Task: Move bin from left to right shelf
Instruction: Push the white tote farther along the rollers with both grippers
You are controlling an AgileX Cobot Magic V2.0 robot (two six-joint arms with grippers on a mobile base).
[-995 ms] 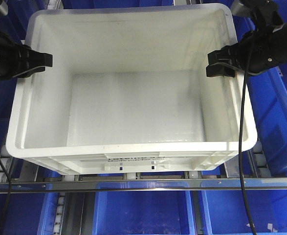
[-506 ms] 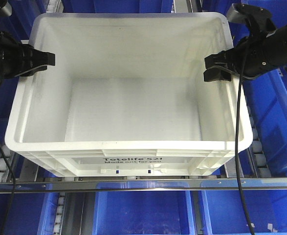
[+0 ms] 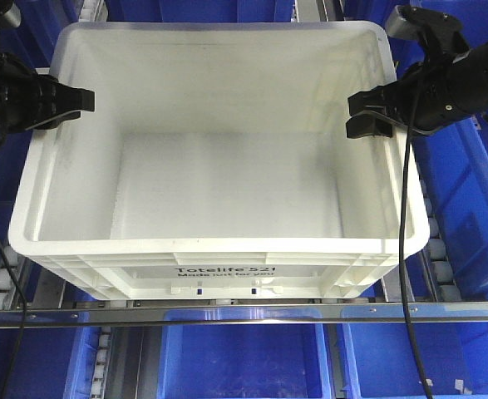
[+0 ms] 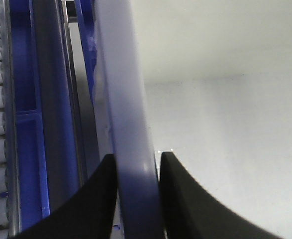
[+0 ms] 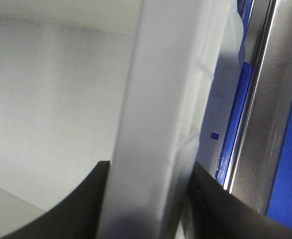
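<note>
Bin: white crate (image 3: pixel 227 150) with black "Totelife 521" print on its near side, sitting between the two grippers, above a metal shelf rail (image 3: pixel 244 313).
Left gripper: (image 4: pixel 137 191) clamped on the bin's left rim, one black finger (image 4: pixel 93 199) outside the wall, the other inside.
Right gripper: (image 5: pixel 148 199) clamped on the bin's right rim, fingers straddling the wall.
Surroundings: blue bins (image 3: pixel 468 199) outboard of the right gripper and below the rail.

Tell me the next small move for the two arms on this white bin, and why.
Probably let go of the bin, both arms together. The left gripper and right gripper each pinch a side rim, but its base sits behind the metal rail.
</note>
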